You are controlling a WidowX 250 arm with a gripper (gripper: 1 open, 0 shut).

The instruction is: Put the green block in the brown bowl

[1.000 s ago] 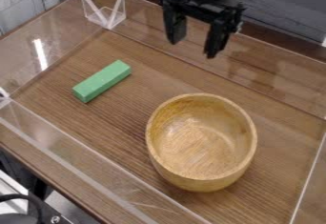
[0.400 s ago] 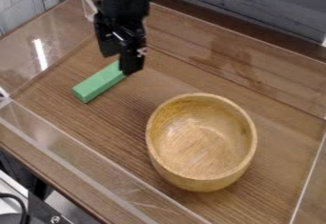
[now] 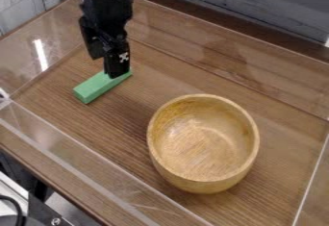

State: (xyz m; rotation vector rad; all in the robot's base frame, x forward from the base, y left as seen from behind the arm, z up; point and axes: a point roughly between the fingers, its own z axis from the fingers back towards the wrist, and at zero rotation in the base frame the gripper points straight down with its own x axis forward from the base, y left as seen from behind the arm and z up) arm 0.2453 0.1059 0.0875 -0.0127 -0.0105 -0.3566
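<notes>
The green block (image 3: 90, 87) lies flat on the wooden table (image 3: 193, 66) at the left, a short bright bar angled toward the back right. My black gripper (image 3: 108, 61) hangs pointing down right over the block's far end, which it hides. Its fingers (image 3: 118, 63) stand open with nothing between them. I cannot tell whether the tips touch the block. The brown bowl (image 3: 203, 142), large, round and wooden with a thick rim, sits empty at the front right, well apart from the block.
Clear plastic walls (image 3: 77, 177) ring the table on the front and left sides. A small clear stand (image 3: 90, 4) is at the back left, partly behind my arm. A grey plank wall runs along the back.
My gripper has swept from the back middle over to the left and come down over the green block's far end, rolling a little. Block and bowl have not moved.
</notes>
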